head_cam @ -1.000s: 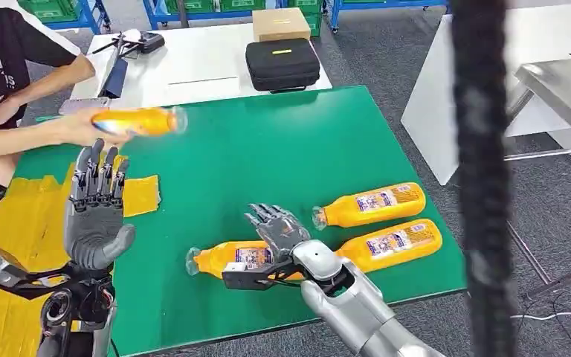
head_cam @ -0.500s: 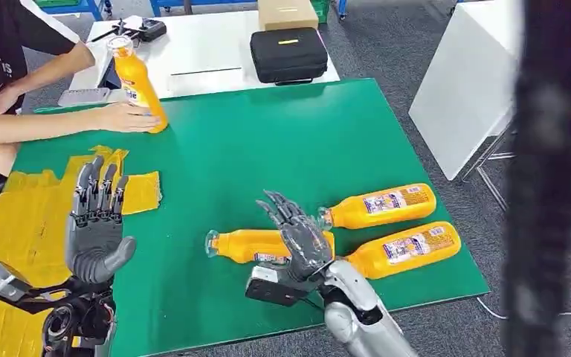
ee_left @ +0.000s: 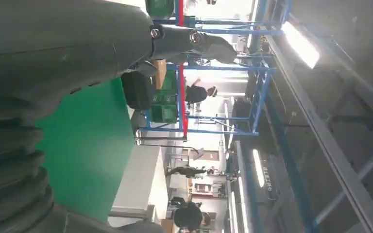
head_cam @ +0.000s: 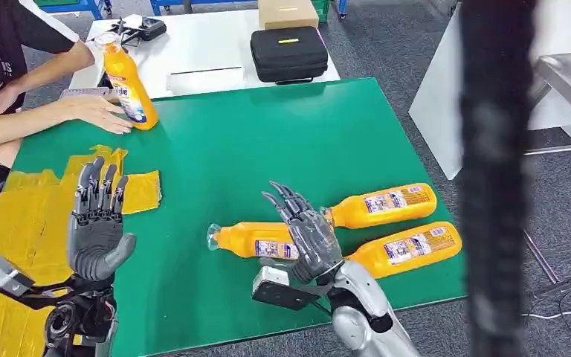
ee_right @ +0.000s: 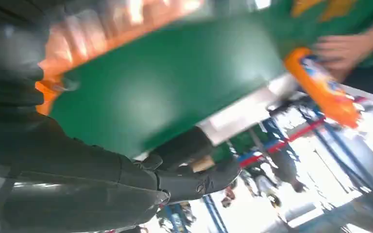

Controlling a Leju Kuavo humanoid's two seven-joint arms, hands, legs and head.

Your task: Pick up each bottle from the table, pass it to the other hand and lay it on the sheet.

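A person's hand (head_cam: 93, 113) rests on the green table (head_cam: 253, 141) at its far left corner, just beside an upright orange bottle (head_cam: 127, 85) standing there. Nearer on that left side of the table lies the yellow sheet (head_cam: 26, 216), crumpled in places. The left hand (head_cam: 97, 219) is raised over the sheet's inner edge, palm up, fingers straight and apart, holding nothing. Toward the table's near edge, a second bottle (head_cam: 249, 239) lies on its side, neck pointing at the sheet. The right hand (head_cam: 308, 234) is over this bottle's base end, fingers spread; whether it touches the bottle cannot be told. Two more bottles (head_cam: 383, 204) (head_cam: 409, 249) lie side by side at the table's near right corner, necks toward the right hand.
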